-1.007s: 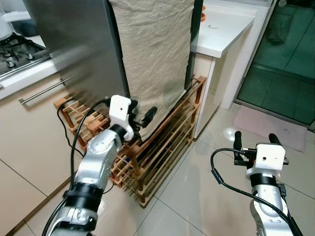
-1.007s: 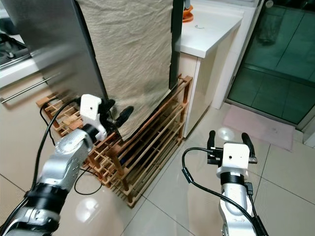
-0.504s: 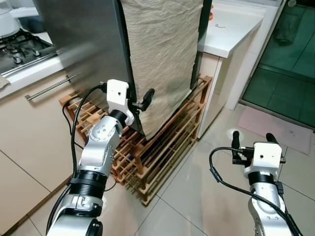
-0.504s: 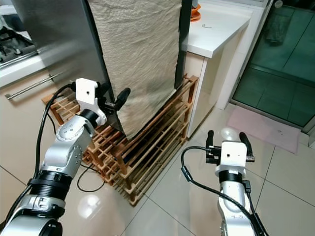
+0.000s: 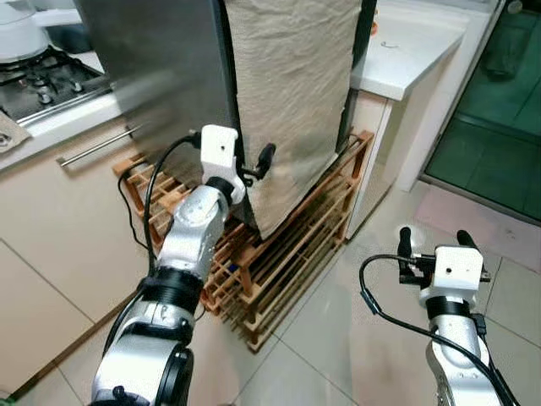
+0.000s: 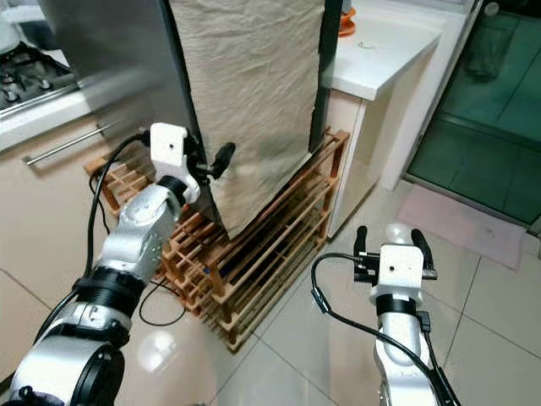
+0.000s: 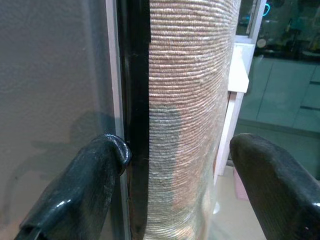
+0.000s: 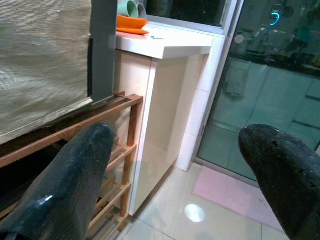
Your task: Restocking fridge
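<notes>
My left gripper (image 5: pixel 256 166), jaws wide and empty, straddles the fridge door (image 7: pixel 55 100) upright edge; my right gripper (image 5: pixel 432 243), open, idles well apart.

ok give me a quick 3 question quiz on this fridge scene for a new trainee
1. True or false: the left gripper has its fingers spread at the lower front edge of the fridge.
2. What hangs over the side of the fridge?
A. a beige cloth
B. a blue towel
C. a plastic bag
3. Fill the gap: the fridge stands over a wooden ____ on the floor.

Key
1. True: in the left wrist view one finger lies against the steel door edge and the other is out by the cloth.
2. A
3. rack; meanwhile the right gripper is open over the tiled floor, holding nothing.
</notes>
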`<state>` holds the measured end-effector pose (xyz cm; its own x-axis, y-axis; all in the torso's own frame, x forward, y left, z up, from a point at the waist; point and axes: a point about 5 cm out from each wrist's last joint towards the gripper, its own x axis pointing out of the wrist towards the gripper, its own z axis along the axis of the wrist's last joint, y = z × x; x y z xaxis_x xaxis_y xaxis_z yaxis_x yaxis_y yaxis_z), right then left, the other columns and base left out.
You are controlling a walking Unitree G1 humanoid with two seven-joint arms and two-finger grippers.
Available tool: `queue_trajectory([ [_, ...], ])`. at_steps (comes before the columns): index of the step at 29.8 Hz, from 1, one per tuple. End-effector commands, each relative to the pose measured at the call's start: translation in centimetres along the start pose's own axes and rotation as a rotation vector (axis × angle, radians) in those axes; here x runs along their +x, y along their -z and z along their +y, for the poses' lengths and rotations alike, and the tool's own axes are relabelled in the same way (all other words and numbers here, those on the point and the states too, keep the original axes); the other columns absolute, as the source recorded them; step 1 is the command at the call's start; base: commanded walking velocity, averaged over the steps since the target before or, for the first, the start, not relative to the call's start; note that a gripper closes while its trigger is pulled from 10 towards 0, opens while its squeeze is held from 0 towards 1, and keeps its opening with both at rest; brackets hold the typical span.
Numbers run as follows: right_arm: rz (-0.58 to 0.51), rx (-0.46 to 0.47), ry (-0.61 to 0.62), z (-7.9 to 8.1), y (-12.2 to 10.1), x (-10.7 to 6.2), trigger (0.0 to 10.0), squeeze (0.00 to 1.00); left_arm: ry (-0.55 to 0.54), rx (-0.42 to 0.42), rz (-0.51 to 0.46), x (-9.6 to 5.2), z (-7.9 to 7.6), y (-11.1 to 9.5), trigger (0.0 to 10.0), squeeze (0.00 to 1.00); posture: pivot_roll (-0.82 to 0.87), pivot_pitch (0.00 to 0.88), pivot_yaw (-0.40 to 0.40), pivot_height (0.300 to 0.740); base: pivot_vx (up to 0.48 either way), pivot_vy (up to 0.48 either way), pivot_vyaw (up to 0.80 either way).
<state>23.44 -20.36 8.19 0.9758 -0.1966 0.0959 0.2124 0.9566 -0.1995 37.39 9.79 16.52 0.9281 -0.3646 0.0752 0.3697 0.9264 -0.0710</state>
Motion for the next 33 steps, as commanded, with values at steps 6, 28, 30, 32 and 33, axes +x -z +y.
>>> queue_trajectory([
  [6, 0.006, 0.005, -0.003, 0.2, 0.2, -0.3, 10.0, 0.0, 0.241, -0.052, -0.037, 1.1, -3.7, -1.3, 10.0, 0.0, -0.02, 0.0, 0.056, 0.74, 0.0, 0.0, 0.0],
  [28, 0.053, 0.017, -0.017, 0.4, 1.2, -0.6, 10.0, 0.0, 0.585, -0.144, -0.078, 0.7, -9.4, -2.3, 10.0, 0.0, -0.03, 0.0, 0.057, 0.74, 0.0, 0.0, 0.0],
  [30, 0.055, 0.017, -0.017, 0.4, 1.2, -0.6, 10.0, 0.0, 0.532, -0.128, -0.066, 0.8, -8.9, -1.9, 10.0, 0.0, -0.03, 0.0, 0.057, 0.74, 0.0, 0.0, 0.0],
  [32, 0.057, 0.016, -0.019, 0.5, 1.3, -0.6, 10.0, 0.0, 0.447, -0.139, -0.042, 0.7, -7.4, -1.1, 10.0, 0.0, -0.03, 0.0, 0.06, 0.74, 0.0, 0.0, 0.0],
  [33, 0.057, 0.016, -0.019, 0.5, 1.3, -0.6, 10.0, 0.0, 0.447, -0.139, -0.042, 0.7, -7.4, -1.1, 10.0, 0.0, -0.03, 0.0, 0.06, 0.74, 0.0, 0.0, 0.0],
])
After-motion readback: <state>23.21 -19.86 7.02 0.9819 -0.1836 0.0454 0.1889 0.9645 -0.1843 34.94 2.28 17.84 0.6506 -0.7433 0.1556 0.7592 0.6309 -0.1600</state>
